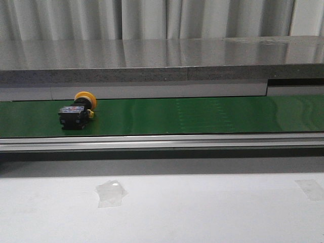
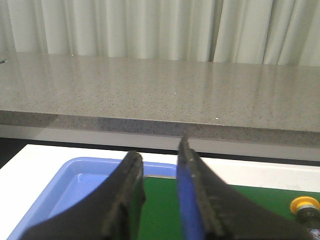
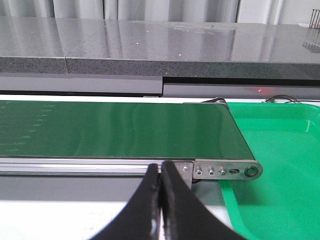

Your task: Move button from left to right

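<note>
The button lies on its side on the green conveyor belt at the left, its yellow-orange cap toward the back and its black body toward the front. Its cap also shows at the edge of the left wrist view. My left gripper is open and empty, over the belt's left end, some way to the left of the button. My right gripper is shut and empty, in front of the belt's right end. Neither gripper shows in the front view.
A blue tray sits at the belt's left end. A green tray sits past the belt's right end. A grey stone counter runs behind the belt. A white table with tape patches lies in front.
</note>
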